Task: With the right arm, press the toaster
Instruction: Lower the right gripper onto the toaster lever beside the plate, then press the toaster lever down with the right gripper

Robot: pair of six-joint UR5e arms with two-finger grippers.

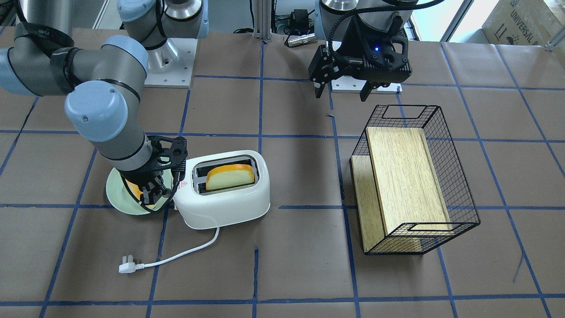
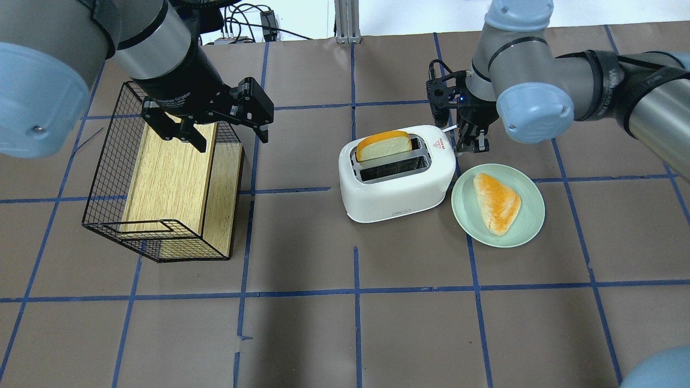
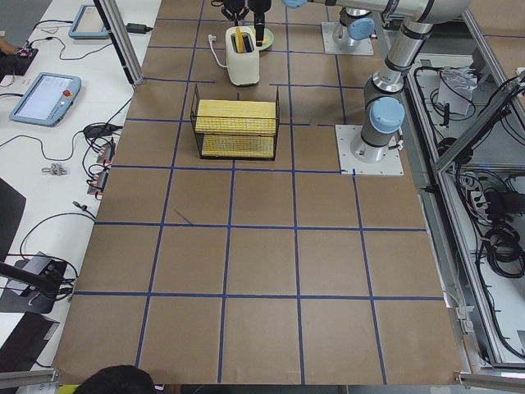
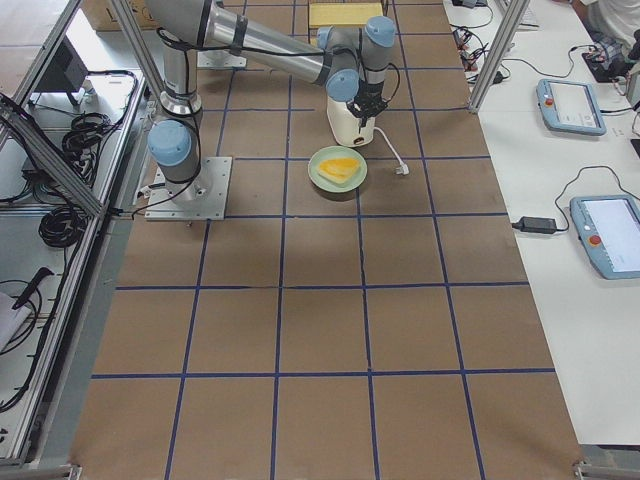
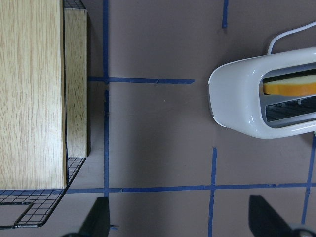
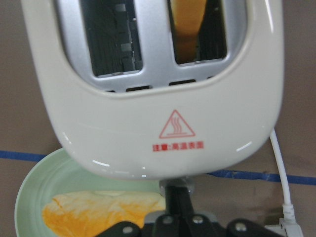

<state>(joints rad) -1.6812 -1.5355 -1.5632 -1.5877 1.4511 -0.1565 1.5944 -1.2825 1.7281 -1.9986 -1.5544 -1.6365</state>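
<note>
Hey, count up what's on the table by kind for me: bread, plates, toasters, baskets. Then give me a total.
Bread slices: 2, the upright slice in a slot and the flat slice on the dish
Plates: 1, the pale green plate
Toasters: 1, the white toaster
Baskets: 1, the wire basket with wood inside
Total: 5

A white toaster (image 3: 242,59) is seen at the far end of the brown, blue-taped worktop (image 3: 262,263), with a yellow slice (image 3: 239,38) stood in it. Nearer, a black wire basket (image 3: 236,148) with wooden boards inside is set. The left arm (image 3: 371,135) is mounted near the basket.
</note>
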